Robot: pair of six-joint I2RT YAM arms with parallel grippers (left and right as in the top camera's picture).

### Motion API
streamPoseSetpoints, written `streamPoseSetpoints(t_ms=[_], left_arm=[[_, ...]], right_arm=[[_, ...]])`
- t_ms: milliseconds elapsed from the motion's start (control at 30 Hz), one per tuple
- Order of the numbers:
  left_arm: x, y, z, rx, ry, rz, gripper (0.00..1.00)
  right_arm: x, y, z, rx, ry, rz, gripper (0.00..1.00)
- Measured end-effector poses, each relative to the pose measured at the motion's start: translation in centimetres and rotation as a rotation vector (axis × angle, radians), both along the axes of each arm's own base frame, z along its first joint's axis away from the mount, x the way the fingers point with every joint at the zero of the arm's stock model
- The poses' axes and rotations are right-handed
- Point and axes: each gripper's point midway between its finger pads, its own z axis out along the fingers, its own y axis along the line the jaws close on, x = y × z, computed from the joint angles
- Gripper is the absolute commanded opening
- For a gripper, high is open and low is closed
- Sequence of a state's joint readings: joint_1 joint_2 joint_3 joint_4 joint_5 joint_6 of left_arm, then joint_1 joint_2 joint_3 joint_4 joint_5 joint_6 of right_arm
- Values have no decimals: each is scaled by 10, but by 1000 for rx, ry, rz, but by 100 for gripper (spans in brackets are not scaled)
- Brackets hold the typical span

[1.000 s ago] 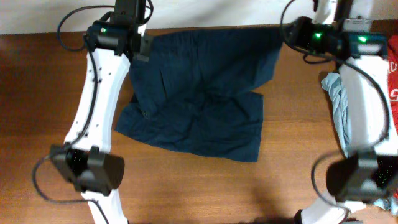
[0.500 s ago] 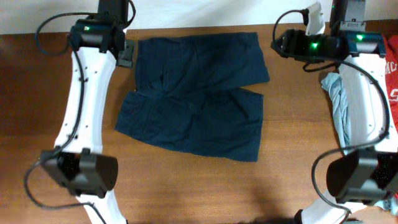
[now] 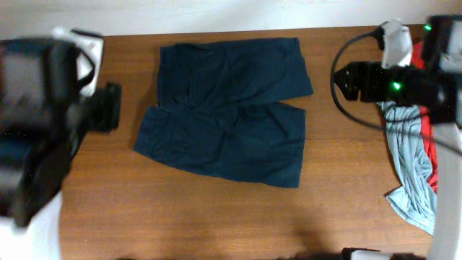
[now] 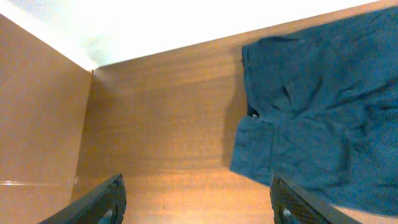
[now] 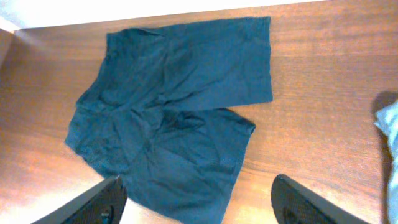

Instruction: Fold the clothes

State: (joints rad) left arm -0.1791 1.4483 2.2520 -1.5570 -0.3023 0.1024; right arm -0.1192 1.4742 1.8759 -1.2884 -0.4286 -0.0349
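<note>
A pair of dark navy shorts (image 3: 224,108) lies spread flat on the wooden table, waistband to the left and legs to the right. It also shows in the left wrist view (image 4: 305,118) and the right wrist view (image 5: 174,118). My left gripper (image 3: 108,108) is raised high to the left of the shorts, blurred, and its open, empty jaws (image 4: 199,205) hang over bare wood. My right gripper (image 3: 346,81) is raised to the right of the shorts, and its open, empty jaws (image 5: 199,202) hang over bare wood too.
A pile of other clothes lies at the table's right edge: a light blue garment (image 3: 408,166) over a red one (image 3: 427,137). The blue one shows at the right edge of the right wrist view (image 5: 388,124). A white wall runs behind the table.
Both grippers have let go of the shorts' far corners and moved outward and up. The shorts dropped flat on the table and now lie still.
</note>
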Motion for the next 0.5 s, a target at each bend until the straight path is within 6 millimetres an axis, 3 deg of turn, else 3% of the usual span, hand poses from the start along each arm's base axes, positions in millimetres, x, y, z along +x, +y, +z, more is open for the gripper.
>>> streamPoseSetpoints(t_ms=[67,133,233,333,433,500], left_arm=[[-19,2,3,-19,-2,3,73],[-26,2,0,-31,7,9,74],[-10,2,-27,-42,73,32,75],[25,5,-74,-52,171,78,78],[60,10,-146,-91,308,115,78],[71,17,-196,-132,413,137,78]], right_arm=[[-21,2,12,2,-13,-8,83],[-33,3,13,10,8,-22,83],[-37,1,0,19,81,-51,83],[-32,-3,-33,31,200,-88,83],[-28,-5,-74,43,332,-108,83],[-28,-6,-108,50,430,-121,83]])
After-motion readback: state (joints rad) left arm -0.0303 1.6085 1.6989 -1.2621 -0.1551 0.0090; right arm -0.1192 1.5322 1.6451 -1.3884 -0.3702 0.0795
